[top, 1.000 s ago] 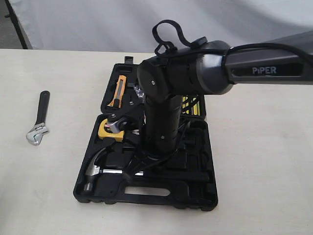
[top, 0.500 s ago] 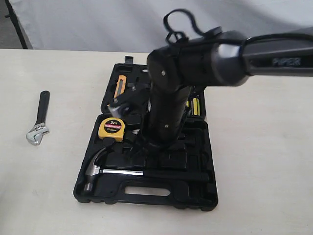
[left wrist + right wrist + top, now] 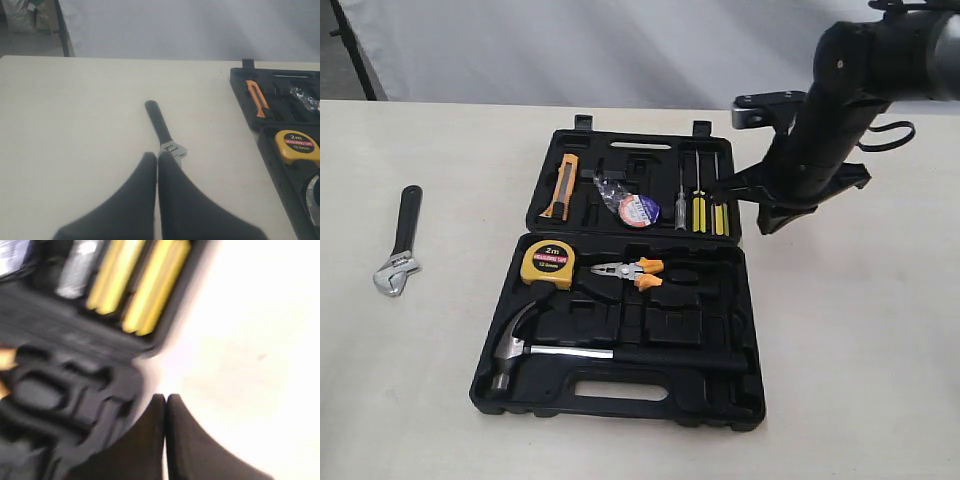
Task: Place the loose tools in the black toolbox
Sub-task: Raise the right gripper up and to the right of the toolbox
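Note:
The black toolbox point(image 3: 705, 400) lies open on the table. The claw hammer point(image 3: 610, 352) rests in its near half. The tape roll point(image 3: 638, 210) sits in the far half. The adjustable wrench point(image 3: 398, 245) lies on the table left of the box. My left gripper point(image 3: 157, 156) is shut and empty, its tips well above the table. My right gripper point(image 3: 775, 215) hangs shut and empty beside the box's right edge; in the right wrist view the gripper point(image 3: 165, 397) hovers by the toolbox point(image 3: 60, 390) corner.
A yellow tape measure point(image 3: 548, 264), orange-handled pliers point(image 3: 630, 270), an orange utility knife point(image 3: 560, 186) and yellow screwdrivers point(image 3: 708, 210) sit in the box. Bare table surrounds it. A white backdrop stands behind.
My right arm has swung right, away from over the box. The hammer stays in its recess, and the tape roll and pliers are now uncovered.

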`<state>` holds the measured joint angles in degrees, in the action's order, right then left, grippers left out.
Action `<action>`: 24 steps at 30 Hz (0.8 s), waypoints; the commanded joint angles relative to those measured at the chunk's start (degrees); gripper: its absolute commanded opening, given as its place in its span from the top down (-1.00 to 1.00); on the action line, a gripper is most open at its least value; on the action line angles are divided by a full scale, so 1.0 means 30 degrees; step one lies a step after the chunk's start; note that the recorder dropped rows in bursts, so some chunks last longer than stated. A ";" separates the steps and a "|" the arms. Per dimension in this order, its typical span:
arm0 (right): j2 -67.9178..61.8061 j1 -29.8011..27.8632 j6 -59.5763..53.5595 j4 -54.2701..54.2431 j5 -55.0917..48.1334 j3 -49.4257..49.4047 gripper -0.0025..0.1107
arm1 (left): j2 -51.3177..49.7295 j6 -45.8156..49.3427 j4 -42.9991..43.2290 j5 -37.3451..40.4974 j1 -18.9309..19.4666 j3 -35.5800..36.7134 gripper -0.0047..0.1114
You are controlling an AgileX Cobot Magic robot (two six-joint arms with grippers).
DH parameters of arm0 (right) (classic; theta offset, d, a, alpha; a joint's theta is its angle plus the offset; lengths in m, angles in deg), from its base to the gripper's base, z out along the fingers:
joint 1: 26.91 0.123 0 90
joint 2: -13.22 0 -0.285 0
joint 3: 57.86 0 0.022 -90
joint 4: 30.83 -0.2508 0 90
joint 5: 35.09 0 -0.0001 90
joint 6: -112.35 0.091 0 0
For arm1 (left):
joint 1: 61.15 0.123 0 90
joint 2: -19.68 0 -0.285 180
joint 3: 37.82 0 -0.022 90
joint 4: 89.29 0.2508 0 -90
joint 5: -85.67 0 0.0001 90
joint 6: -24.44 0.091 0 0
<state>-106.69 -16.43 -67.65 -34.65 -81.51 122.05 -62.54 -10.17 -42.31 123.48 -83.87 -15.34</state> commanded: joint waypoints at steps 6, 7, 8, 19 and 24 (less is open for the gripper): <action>-0.4137 -0.1217 0.0000 0.0105 0.0004 0.4253 0.95 | 0.0152 -0.0196 -0.0260 -0.0324 0.0063 0.0178 0.89; -0.4561 -0.1217 0.0000 0.0105 -0.0095 0.4654 0.95 | 0.0152 -0.0196 -0.0260 -0.0324 0.0063 0.0178 0.89; -0.4966 -0.1217 0.0000 0.0071 -0.0294 0.5138 0.95 | 0.0152 -0.0196 -0.0260 -0.0324 0.0063 0.0178 0.89; -0.6678 -0.1181 -0.1577 -0.1696 -0.0635 0.7452 0.95 | 0.0152 -0.0196 -0.0260 -0.0324 0.0063 0.0178 0.89; -0.6678 -0.1181 -0.2466 -0.2506 0.0234 0.7452 0.95 | 0.0152 -0.0196 -0.0260 -0.0324 0.0063 0.0178 0.89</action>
<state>-126.44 -19.77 -73.99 -40.26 -82.56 144.03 -62.54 -10.17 -42.31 123.48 -83.87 -15.34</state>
